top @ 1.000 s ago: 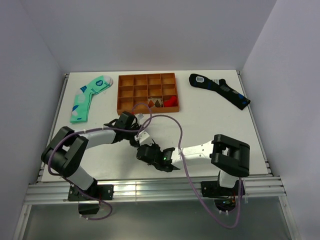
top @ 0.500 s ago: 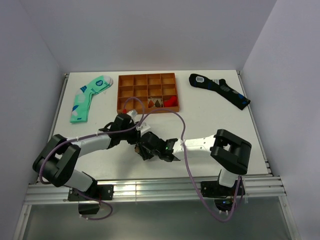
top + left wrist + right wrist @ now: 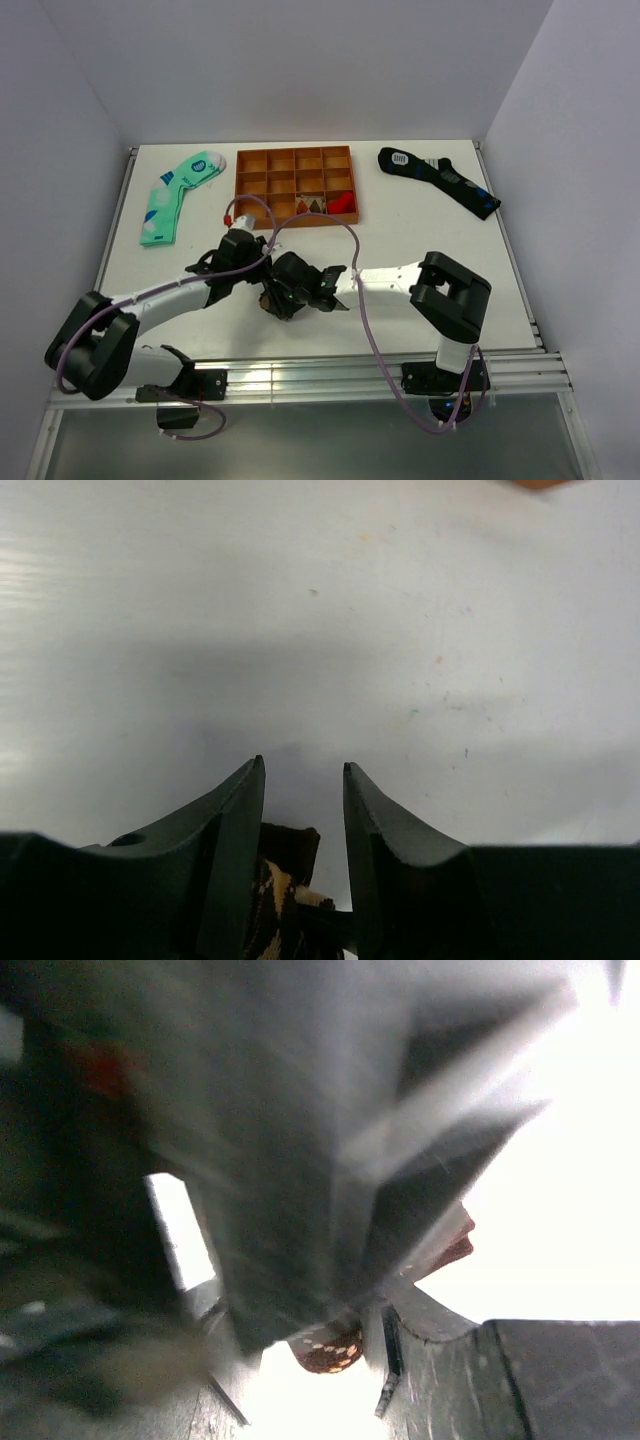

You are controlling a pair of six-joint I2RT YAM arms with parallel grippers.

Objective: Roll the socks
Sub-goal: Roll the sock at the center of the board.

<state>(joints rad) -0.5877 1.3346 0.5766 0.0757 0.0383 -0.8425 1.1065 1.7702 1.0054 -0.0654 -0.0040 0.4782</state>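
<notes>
white table (image 3: 420,240), pale walls; orange tray (image 3: 240,190) upper mid. l gripper (image 3: 302,770) narrowly parted, r gripper (image 3: 284,297) pinching socks (image 3: 328,1348), crowded centre.

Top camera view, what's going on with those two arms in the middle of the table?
Both arms are bunched over the brown animal-print fabric sock pair at the front middle of the white table. The left pincer stands parted, patterned fabric low between its fingers. The right pincer has brown fabric at its tip, but that view is too blurred to judge its grip.
</notes>
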